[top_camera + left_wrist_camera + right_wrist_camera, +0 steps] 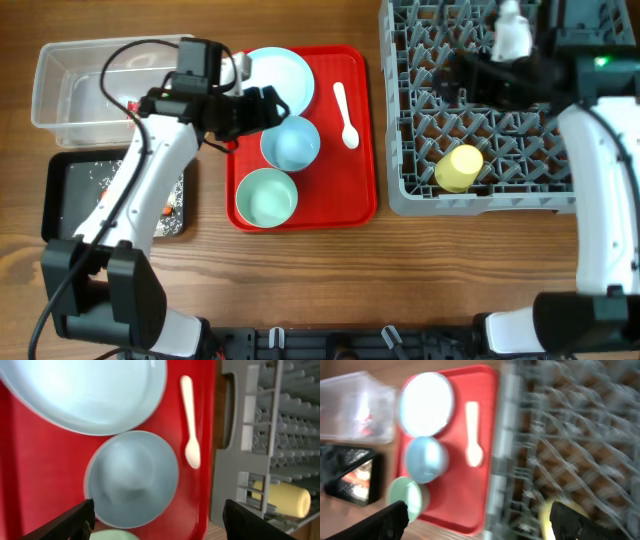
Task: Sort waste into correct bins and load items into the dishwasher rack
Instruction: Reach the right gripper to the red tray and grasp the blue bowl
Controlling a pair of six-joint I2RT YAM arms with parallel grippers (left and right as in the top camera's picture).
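On the red serving tray [360, 190] lie a pale blue plate [285, 72], a blue bowl [292, 145], a green bowl [266, 197] and a white spoon [345, 115]. My left gripper [262, 105] hovers open over the plate's near edge and the blue bowl [132, 477], its fingers [70, 522] wide apart with nothing held. My right gripper [462, 72] is open and empty above the grey dishwasher rack [500, 195]. A yellow cup [459, 168] stands tilted, upside down, in the rack. The right wrist view is blurred; the cup [560, 510] shows near one finger [572, 520].
At the far left are a clear tub [60, 90] holding a red scrap [132, 105] and, in front of it, a black tray [65, 195] with white grains and an orange piece [166, 210]. Bare wooden table runs along the front edge.
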